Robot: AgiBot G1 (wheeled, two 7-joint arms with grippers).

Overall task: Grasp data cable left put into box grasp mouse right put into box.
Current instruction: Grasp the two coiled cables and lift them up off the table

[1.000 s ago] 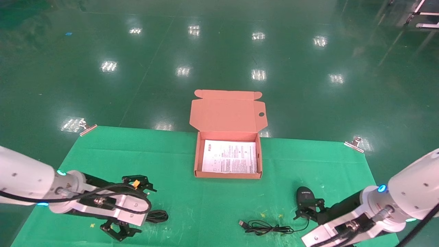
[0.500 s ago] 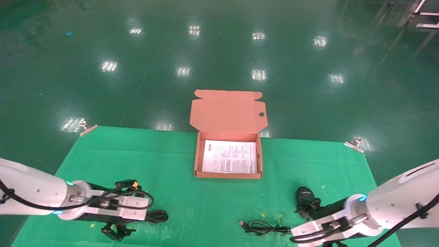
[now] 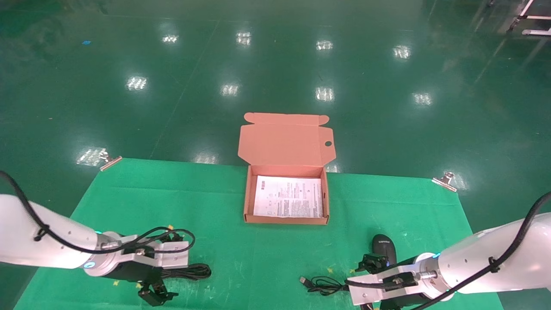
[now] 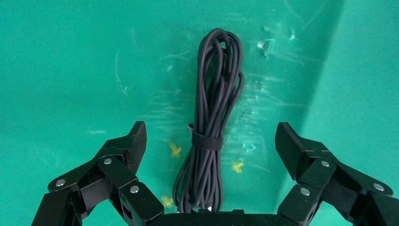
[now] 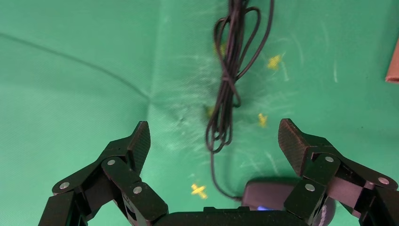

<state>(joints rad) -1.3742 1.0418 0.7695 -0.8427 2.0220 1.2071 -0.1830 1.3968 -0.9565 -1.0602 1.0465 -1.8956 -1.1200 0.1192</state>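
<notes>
Left gripper (image 4: 210, 141) released, straddling data cable (image 4: 211, 127) lower left for pinch | right gripper (image 5: 214, 141) released over mouse (image 5: 273, 194) lower right | box (image 3: 286, 220) centre, awaiting both

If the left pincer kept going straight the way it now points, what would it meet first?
Most likely the data cable: the open left pincer straddles its banded bundle, which lies on the green mat. Depth is unclear.
</notes>
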